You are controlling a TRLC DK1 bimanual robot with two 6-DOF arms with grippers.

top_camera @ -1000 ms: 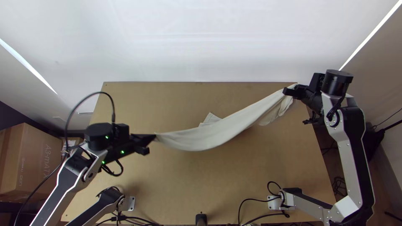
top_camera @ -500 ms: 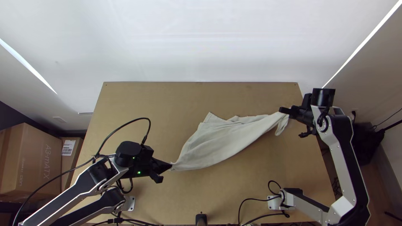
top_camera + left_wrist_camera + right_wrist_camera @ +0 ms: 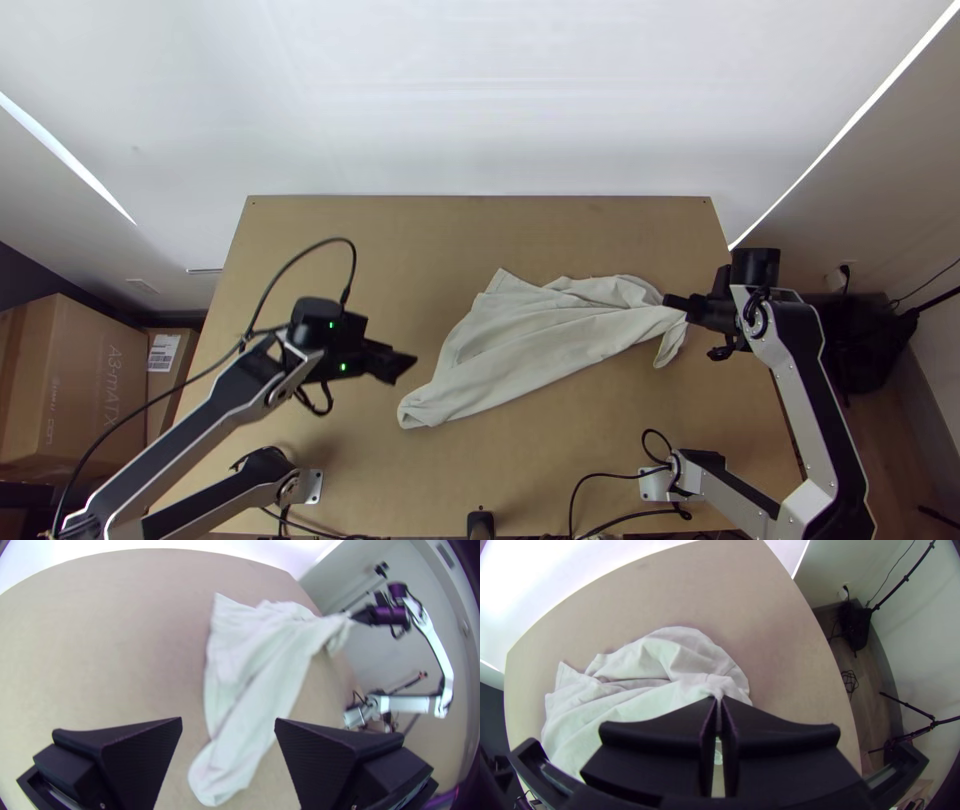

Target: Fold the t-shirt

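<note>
- Lying kinda rumpled on the desk (image 3: 340, 240) was the t-shirt (image 3: 540, 340)
- left tool (image 3: 401, 367) hung spread above the desk's left side
- right tool (image 3: 672, 303) pinched the t-shirt near the desk's right edge

Large carton (image 3: 75, 340): print (image 3: 112, 385). Smaller carton (image 3: 165, 385): white label (image 3: 163, 352), perhaps barcoded.

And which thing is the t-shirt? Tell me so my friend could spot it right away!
Find the big wooden table. On it, between the left arm and the right arm, lies the pale, rumpled t-shirt, with one end pinched in the right gripper. It's soft, wrinkly cloth, while the arms beside it are stiff, silver and black.
</note>
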